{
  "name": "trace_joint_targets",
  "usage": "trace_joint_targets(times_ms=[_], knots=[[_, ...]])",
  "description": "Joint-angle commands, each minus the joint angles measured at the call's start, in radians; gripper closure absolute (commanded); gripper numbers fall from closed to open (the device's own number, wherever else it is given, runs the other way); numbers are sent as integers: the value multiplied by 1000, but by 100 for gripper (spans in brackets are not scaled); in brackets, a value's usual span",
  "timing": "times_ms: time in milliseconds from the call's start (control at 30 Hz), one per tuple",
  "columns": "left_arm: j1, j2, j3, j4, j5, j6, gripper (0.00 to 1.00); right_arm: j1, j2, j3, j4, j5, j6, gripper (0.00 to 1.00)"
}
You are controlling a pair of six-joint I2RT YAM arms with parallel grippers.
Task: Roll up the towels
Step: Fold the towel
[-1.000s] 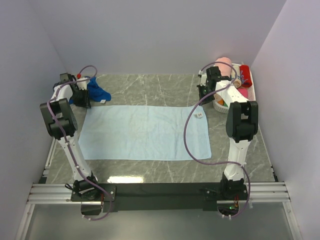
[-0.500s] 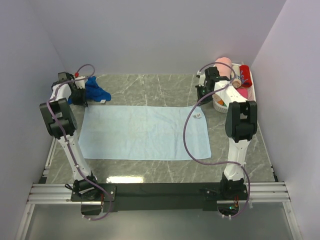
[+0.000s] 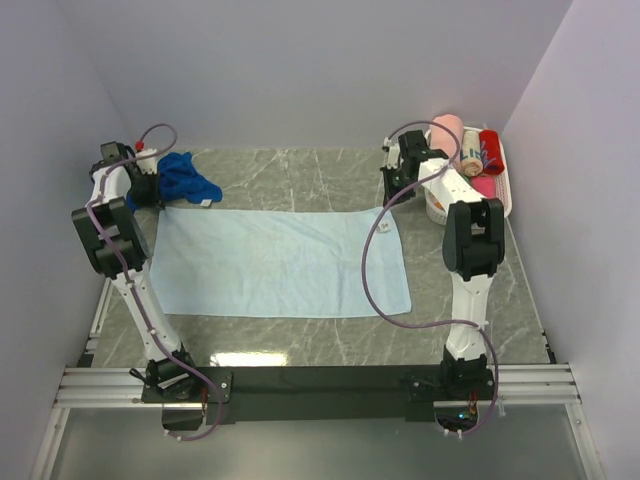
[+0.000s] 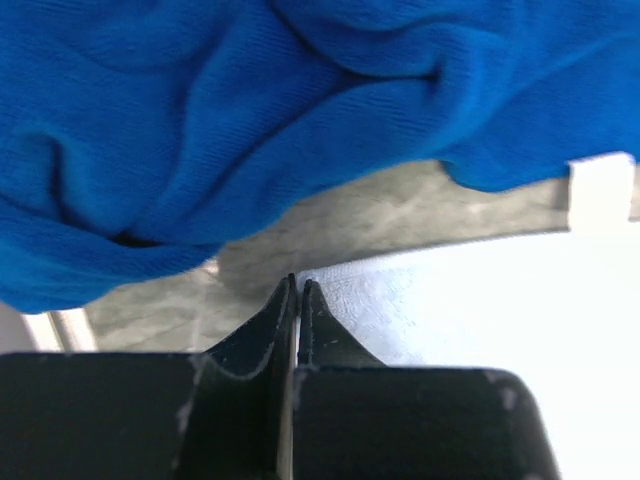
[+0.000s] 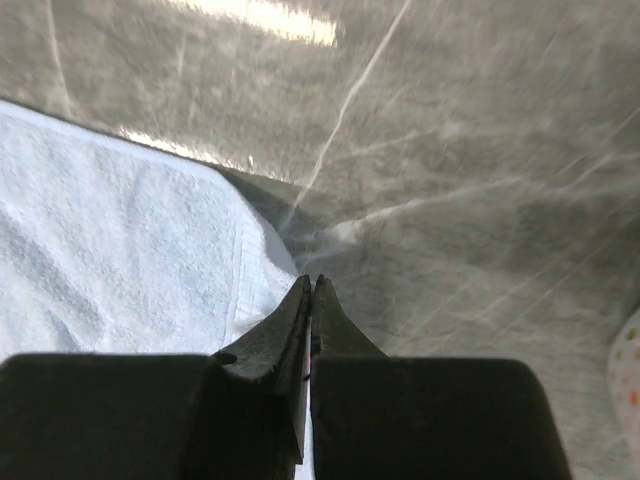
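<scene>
Left gripper point(image 4: 297, 284): fingers pressed together, pinching the upper-left corner of the pale blue towel point(image 3: 275, 262)
Right gripper point(image 5: 310, 285): pressed together on the same towel's upper-right corner (hem runs in under the tips)
Pale blue towel: spread flat, centre of frame, on the marble table point(image 3: 300, 170)
Royal blue towel point(image 3: 185, 178): crumpled, upper left, just above the left gripper

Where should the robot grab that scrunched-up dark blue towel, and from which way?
Probably a raised fold on top of the royal blue towel, coming straight down from above. It lies bunched in a heap, its ridges standing up off the table, so they look easy to pinch. The left gripper, shut on the pale blue towel, is nearest.
</scene>
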Motion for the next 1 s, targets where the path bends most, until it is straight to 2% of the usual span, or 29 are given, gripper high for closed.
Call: trace_joint_targets(times_ms=[0, 233, 433, 667, 800, 967], knots=[[13, -130, -31, 16, 104, 13, 100, -20, -45, 50, -6, 4, -23, 100], [74, -226, -43, -82, 207, 67, 100, -40, -157, -46, -42, -28, -83, 100], [170, -245, -30, -300, 291, 233, 99, -45, -231, -158, -71, -43, -125, 100], [249, -351, -236, -414, 293, 452, 100, -46, -355, -289, -133, -80, -168, 100], [278, -410, -344, -476, 274, 556, 100, -45, -439, -423, -147, -83, -180, 100], [296, -510, -540, -437, 205, 653, 99, -45, -505, -548, -151, -63, -215, 100]])
